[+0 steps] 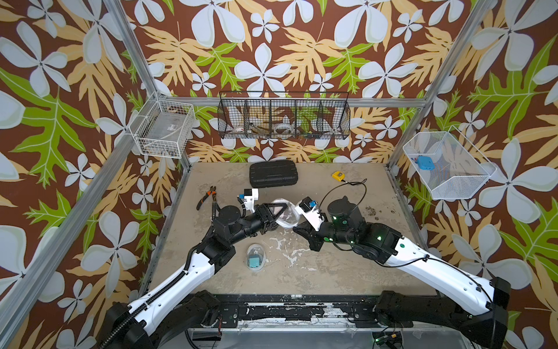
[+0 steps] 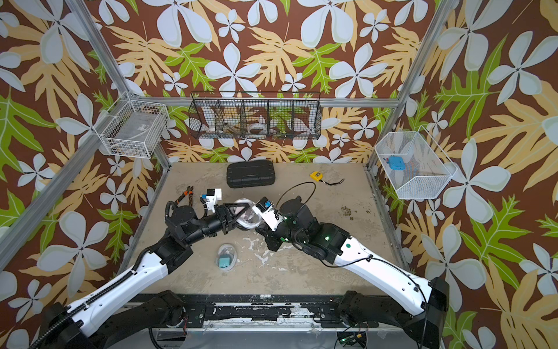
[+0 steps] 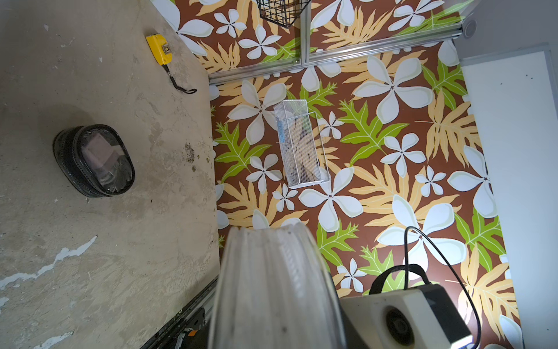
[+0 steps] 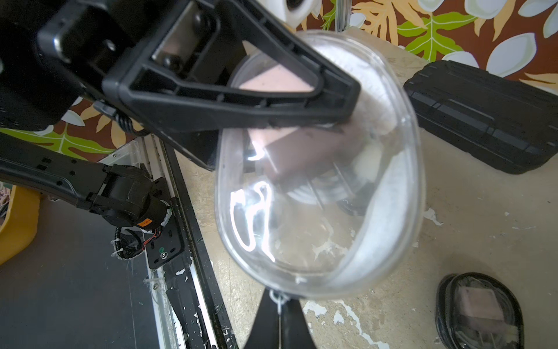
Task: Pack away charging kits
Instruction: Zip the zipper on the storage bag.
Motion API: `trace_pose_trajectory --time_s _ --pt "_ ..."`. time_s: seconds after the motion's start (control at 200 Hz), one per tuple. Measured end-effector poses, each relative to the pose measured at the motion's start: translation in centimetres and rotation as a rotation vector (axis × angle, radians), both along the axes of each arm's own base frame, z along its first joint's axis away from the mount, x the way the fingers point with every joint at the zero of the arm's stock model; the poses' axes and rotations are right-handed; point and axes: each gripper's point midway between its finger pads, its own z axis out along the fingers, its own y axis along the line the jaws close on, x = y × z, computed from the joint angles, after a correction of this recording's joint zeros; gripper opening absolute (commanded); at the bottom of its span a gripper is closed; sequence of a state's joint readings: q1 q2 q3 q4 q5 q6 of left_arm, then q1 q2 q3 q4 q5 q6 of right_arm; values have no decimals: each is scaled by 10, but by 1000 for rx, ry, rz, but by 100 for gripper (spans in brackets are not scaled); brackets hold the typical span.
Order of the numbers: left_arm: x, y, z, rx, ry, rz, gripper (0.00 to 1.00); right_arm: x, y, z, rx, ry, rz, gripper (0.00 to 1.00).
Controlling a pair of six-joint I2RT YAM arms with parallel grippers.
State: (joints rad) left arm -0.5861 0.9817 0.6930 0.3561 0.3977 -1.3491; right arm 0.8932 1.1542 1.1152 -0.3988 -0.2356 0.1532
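Both top views: high, steep look down over whole table (image 1: 302, 272), facing back wall (image 1: 271, 45). Left wrist: along table toward right wall (image 3: 362, 151). Right wrist: very close on clear case (image 4: 317, 211). Both wrist views share black-rimmed case (image 3: 93, 160).

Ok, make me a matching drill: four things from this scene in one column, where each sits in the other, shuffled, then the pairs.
1 tape measure
2 blue block
3 teal plug
4 clear case with the pink plug

a gripped by the left gripper
b in the white mesh basket
c inside the other clear case, lying on the table
d bare on the table, back right

Pairs: 1-d, 2-b, 3-c, 4-a
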Motion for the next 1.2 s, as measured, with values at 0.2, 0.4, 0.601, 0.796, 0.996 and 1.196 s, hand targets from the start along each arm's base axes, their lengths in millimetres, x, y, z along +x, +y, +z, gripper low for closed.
trace_pose_trajectory --time_s 0.2,0.4,0.601,0.796,0.996,1.196 --pt "-1 1 -4 4 5 -5 0 12 -10 -5 -64 -26 -73 0" --pt "-3 5 -5 13 -7 -22 0 27 -22 -7 -133 -79 -158 0" --pt "-7 -2 -8 43 -23 -85 0 27 -21 -8 -163 -103 -129 0" --pt "-10 -7 3 119 -95 -154 0 20 -21 2 -165 -76 -66 25" --pt "-18 -19 -8 253 -180 -284 1 8 -50 51 -47 -102 -42 39" --pt "-38 -21 -16 293 -259 -399 4 6 -33 40 34 46 57 46"
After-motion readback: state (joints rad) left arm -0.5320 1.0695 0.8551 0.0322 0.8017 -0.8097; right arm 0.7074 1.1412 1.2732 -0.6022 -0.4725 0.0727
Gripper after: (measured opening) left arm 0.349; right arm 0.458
